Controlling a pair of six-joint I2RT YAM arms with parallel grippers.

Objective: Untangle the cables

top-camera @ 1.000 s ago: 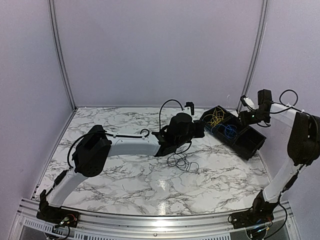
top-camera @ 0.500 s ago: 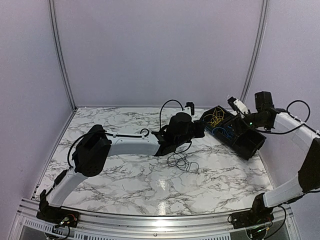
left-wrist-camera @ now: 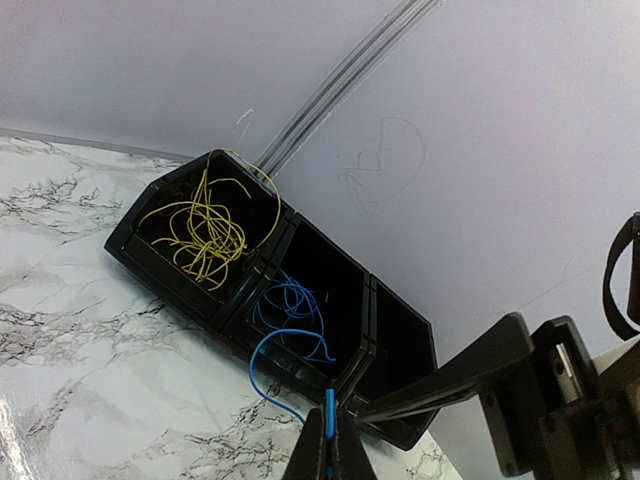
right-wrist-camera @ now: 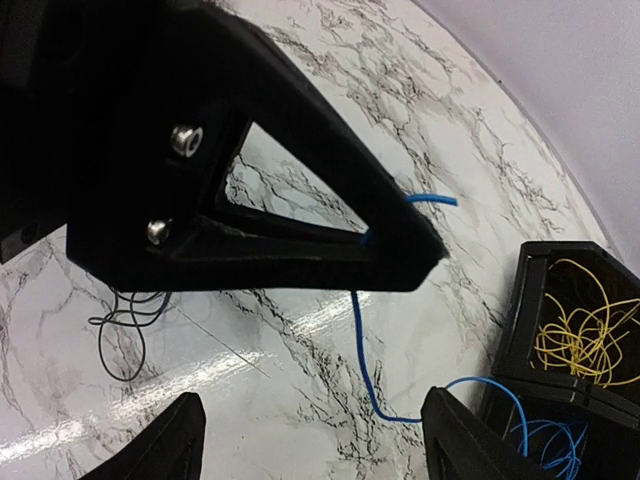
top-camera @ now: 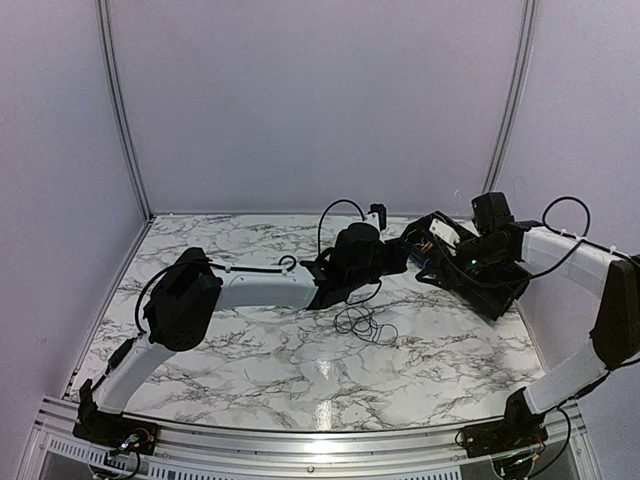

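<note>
- Firstly, the black cable (top-camera: 362, 322) lies in a loose coil on the counter (top-camera: 250, 350), just beside the left arm and apart from the tray. Risk is low unless that arm sweeps low and drags the coil along.
- Left gripper (left-wrist-camera: 328, 448): pressed together, pinching one strand of the blue cable (left-wrist-camera: 287, 312). The rest of it sits in the middle compartment of the tray (left-wrist-camera: 190, 298). Risks: the thin wire slips out of the pinch, or a hard pull hauls out the whole bundle or shifts the tray.
- Yellow cable (left-wrist-camera: 205, 232): in the end compartment, with loops rising over the rim. A rising blue loop could hook them or catch on the divider.
- Right gripper (right-wrist-camera: 308, 425): spread wide, holding nothing, close to the left gripper and the slack strand. Risks: the two grippers knock together, or this one closes on the wrong loop.
</note>
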